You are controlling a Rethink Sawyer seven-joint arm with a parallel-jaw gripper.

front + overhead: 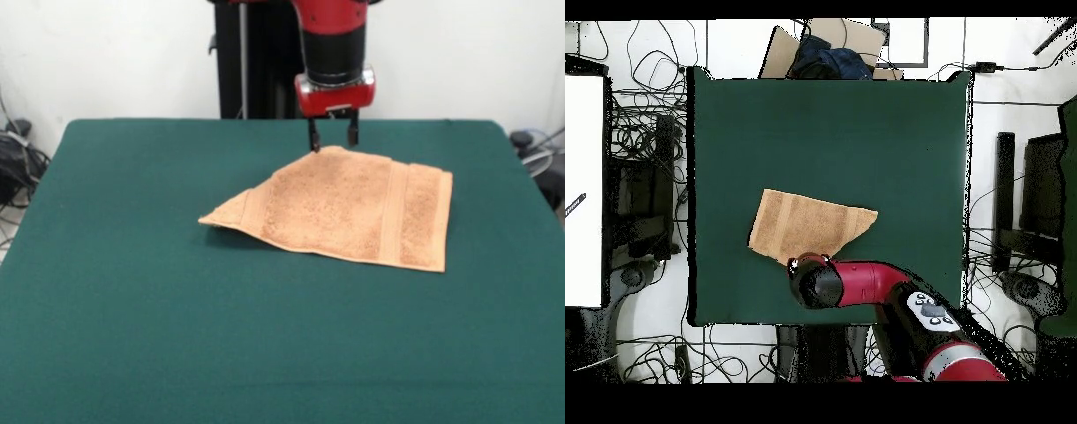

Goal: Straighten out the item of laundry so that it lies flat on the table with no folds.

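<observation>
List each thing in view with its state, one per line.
Towel: not flat, one side folded over into a point, its tip raised off the table.
Gripper: open, fingers pointing down at the towel's far corner, holding nothing.
Table: green top, bears the towel.

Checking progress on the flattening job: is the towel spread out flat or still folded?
Still folded. The towel shows a slanted edge ending in a point where a square corner should be, with shadow beneath; overhead it is lopsided, not square.
</observation>
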